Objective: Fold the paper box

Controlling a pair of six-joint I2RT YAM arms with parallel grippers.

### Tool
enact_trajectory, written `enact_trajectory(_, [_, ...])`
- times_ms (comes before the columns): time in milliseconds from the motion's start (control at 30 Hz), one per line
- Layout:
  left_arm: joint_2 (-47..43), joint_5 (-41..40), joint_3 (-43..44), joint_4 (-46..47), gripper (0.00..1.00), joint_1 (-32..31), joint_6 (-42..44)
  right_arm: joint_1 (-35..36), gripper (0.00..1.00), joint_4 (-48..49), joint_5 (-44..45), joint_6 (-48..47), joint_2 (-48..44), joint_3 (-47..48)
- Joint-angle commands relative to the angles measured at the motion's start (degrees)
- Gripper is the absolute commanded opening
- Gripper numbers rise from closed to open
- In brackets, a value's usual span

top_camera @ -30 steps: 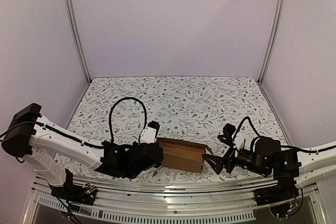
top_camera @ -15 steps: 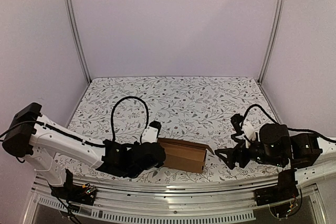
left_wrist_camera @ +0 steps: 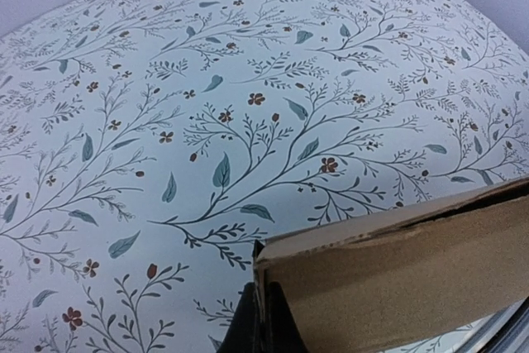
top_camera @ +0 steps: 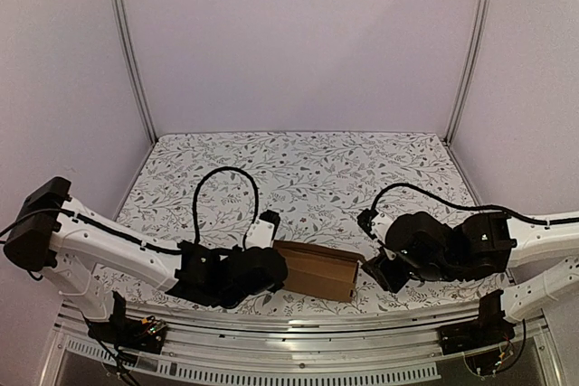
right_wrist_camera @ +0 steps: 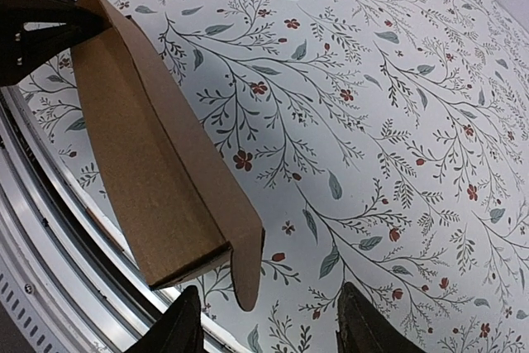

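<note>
Left gripper [left_wrist_camera: 263, 324] here, fingers squeezed together on end edge of paper box [left_wrist_camera: 397, 279]. Box sticks out ahead of fingers and lies low on floral tablecloth [left_wrist_camera: 207, 80]. My right gripper [right_wrist_camera: 269, 324] has fingers apart, nothing between em. Box's other end with small loose flap [right_wrist_camera: 246, 274] sits just ahead of right fingertips, nearer one finger than other, no contact far as i can see.

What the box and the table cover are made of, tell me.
The paper box: brown cardboard, matte and unprinted; its cut edges look raw and fibrous. The table cover: a floral-printed sheet with low sheen; fabric or vinyl, I cannot tell which.
</note>
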Motion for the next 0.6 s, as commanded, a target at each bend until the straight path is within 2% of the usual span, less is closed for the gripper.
enact_trajectory(0, [2.4, 7.8, -1.9, -9.6, 0.00, -2.0, -0.4, -0.1, 0.50, -1.8, -0.5, -1.3, 1.8, 2.5])
enact_trajectory(200, [2.6, 7.1, -1.2, -10.2, 0.00, -2.1, -0.3, -0.1, 0.33, -2.1, -1.0, -1.2, 3.2, 2.7])
enact_trajectory(567, [2.8, 6.8, -0.7, -10.7, 0.00, -2.1, -0.3, -0.1, 0.21, -0.8, -1.4, 0.4, 5.2, 2.3])
